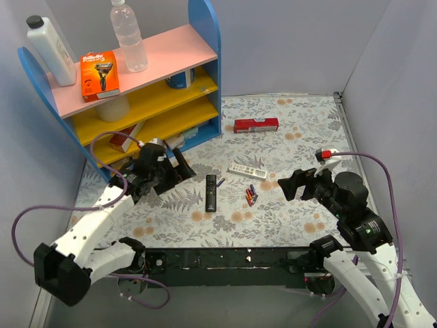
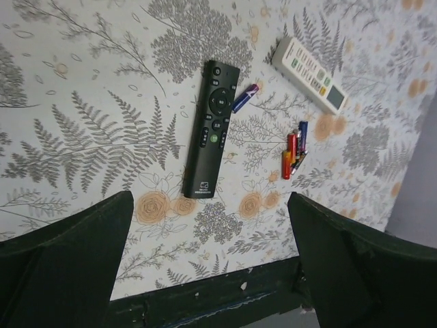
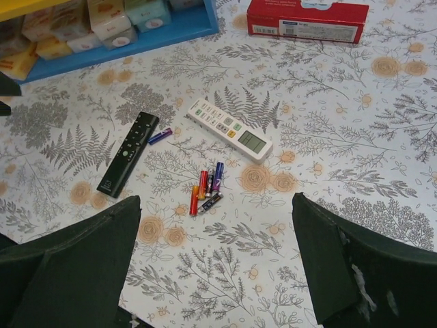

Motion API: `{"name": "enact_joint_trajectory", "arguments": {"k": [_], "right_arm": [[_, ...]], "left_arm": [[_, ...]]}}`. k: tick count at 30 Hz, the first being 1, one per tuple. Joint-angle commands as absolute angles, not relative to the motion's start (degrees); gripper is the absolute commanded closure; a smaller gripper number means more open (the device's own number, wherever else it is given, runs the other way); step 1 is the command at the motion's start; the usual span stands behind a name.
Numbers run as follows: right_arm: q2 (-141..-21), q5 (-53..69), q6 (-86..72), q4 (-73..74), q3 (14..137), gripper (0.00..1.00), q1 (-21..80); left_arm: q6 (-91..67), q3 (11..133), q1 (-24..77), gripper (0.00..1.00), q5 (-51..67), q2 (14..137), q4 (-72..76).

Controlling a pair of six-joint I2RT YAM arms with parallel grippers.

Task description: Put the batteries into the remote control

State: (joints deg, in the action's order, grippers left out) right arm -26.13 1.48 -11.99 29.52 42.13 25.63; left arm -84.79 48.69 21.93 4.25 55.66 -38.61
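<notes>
Nothing is loaded yet: the batteries [image 3: 205, 188] lie clustered on the table [image 3: 382, 171] near the black remote [image 3: 128, 154] and white remote [image 3: 230, 130], untouched; the left gripper [image 2: 208, 260] and right gripper [image 3: 215, 273] both hover spread wide, empty

Table [image 1: 300, 123]: black remote [image 1: 211, 193], white remote [image 1: 246, 171], batteries [image 1: 251, 195]

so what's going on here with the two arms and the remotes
The left end effector and right end effector are both open and empty above the table. A black remote and a white remote lie button side up, with a small pile of batteries near them and one lone battery beside the black remote. No cell has been picked up yet.
</notes>
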Motion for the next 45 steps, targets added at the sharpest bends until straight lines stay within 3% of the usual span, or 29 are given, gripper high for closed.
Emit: {"name": "enact_joint_trajectory", "arguments": {"k": [1,8,12,20,33,45], "right_arm": [[-26.1,0.2,-14.2,29.1,42.4,0.02,25.8],[-28.8,-7.8,-17.0,33.4,43.2,0.02,25.8],[-28.6,-9.6,-17.4,33.6,43.1,0.02,25.8],[-28.3,-10.7,-17.7,34.0,42.7,0.02,25.9],[-28.9,-9.2,-18.1,34.0,42.5,0.05,25.8],[-29.9,-2.6,-17.9,31.8,41.2,0.06,25.9]], "left_arm": [[-93.4,53.1,34.6,0.02,-11.3,63.7,-39.7],[-97.1,64.8,46.1,0.02,-24.0,85.1,-44.6],[-97.1,69.0,49.1,0.02,-25.0,94.7,-46.1],[-96.5,68.6,49.3,0.20,-23.5,99.4,-45.3],[-94.1,69.4,49.2,0.36,-22.7,106.3,-44.5],[-90.2,66.0,45.5,0.52,-18.9,104.9,-40.9]]}}
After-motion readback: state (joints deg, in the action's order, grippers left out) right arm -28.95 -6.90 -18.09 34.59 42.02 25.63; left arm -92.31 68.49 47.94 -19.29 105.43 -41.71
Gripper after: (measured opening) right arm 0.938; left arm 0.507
